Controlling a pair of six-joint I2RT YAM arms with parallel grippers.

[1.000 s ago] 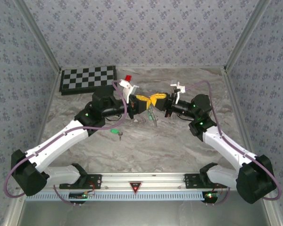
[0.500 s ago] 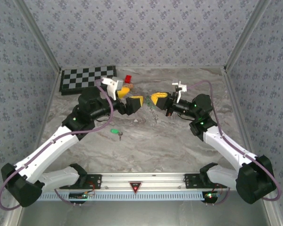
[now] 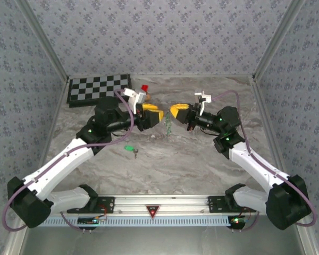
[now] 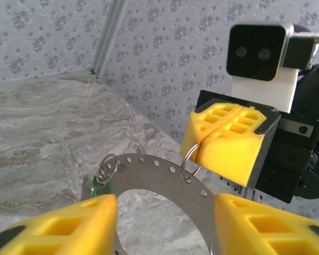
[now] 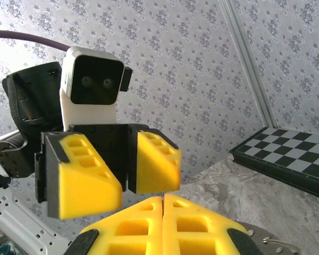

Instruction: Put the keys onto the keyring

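Top external: the left claw (image 3: 153,115) and right claw (image 3: 176,110) are faced toward each other above the middle of the table (image 3: 202,164), with a gap between them. The keyring (image 3: 168,127) is seen edge-on, hung below that gap. Whether its lower edge touches the table cannot be told. One key (image 3: 129,149) is laid on the table near the left arm, well apart from the keyring. A checkerboard (image 3: 99,88) and a red block (image 3: 144,87) are placed at the far left.

Left wrist: the left claw is released, and its yellow fingers (image 4: 69,223) are spread wide on either side of the keyring without touching it. The keyring is shown as a flat grey band with small holes along its rim. The right claw is clenched on the keyring by a wire loop (image 4: 190,156) threaded through one hole. A green key head (image 4: 99,187) is hung from a second small loop at the band's left.

Right wrist: the right claw's pads (image 5: 133,226) are pressed together, with a thin wire nipped between them.
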